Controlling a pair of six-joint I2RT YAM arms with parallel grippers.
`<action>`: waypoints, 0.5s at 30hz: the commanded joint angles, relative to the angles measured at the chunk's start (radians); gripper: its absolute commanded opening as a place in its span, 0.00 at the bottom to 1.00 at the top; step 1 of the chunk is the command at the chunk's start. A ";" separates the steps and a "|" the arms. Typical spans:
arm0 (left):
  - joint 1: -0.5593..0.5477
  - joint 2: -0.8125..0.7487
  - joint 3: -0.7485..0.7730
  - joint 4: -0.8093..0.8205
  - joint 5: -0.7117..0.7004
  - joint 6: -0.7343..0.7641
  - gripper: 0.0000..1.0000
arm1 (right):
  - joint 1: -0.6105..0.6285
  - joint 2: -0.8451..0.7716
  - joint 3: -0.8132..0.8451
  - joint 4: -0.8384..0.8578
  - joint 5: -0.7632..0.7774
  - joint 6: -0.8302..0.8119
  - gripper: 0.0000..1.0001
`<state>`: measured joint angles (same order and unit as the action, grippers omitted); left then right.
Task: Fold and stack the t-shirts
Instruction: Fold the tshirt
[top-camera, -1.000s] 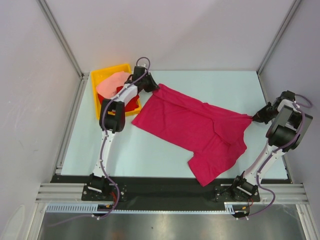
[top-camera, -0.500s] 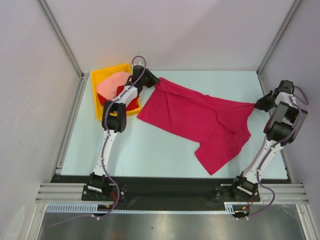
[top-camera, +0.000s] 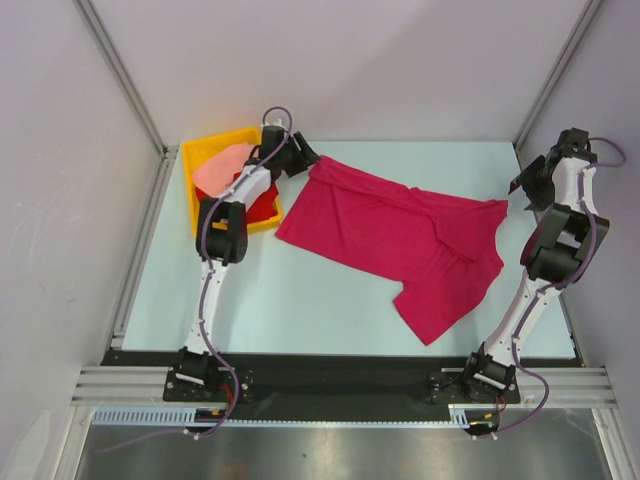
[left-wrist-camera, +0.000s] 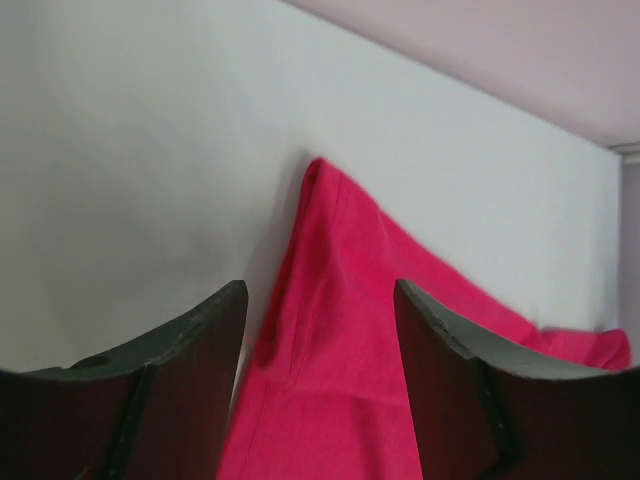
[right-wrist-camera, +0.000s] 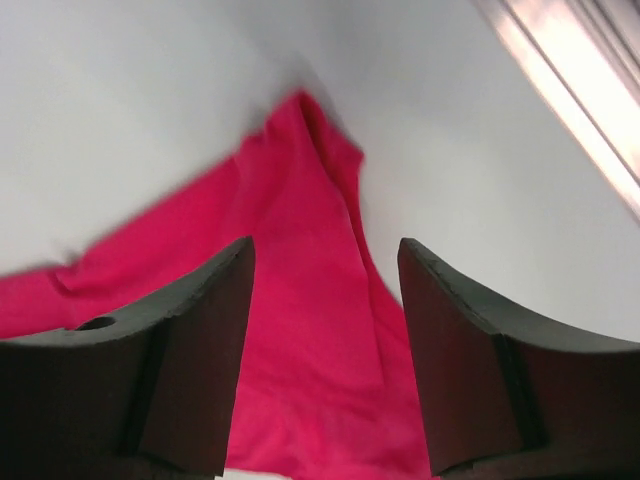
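The magenta-crimson t-shirt lies spread on the pale table, one sleeve pointing toward the front. My left gripper hovers open just past its back left corner. In the left wrist view that corner lies on the table, free of the fingers. My right gripper is open and raised off the shirt's right corner; nothing is between its fingers. The salmon-pink shirt and the bright red shirt lie in the bin.
The yellow bin stands at the table's back left, right beside my left arm. Metal frame posts and white walls enclose the table. A frame rail runs close to my right gripper.
Both grippers were shut on the shirt's corners and pulled it taut toward the back. Both have now opened and let go, and the shirt lies flat. My right gripper has risen away.
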<state>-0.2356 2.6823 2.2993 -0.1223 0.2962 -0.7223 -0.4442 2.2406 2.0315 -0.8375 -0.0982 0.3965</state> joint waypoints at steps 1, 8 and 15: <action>-0.017 -0.204 -0.067 -0.134 -0.067 0.152 0.64 | 0.018 -0.212 -0.098 -0.118 0.089 -0.056 0.64; -0.042 -0.268 -0.132 -0.139 -0.033 0.210 0.56 | 0.149 -0.328 -0.323 -0.020 -0.119 -0.010 0.59; -0.077 -0.227 -0.152 -0.069 0.067 0.144 0.53 | 0.297 -0.202 -0.323 0.210 -0.296 0.128 0.49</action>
<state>-0.2966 2.4706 2.1609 -0.2405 0.2943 -0.5602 -0.1951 1.9846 1.7157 -0.7723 -0.2996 0.4423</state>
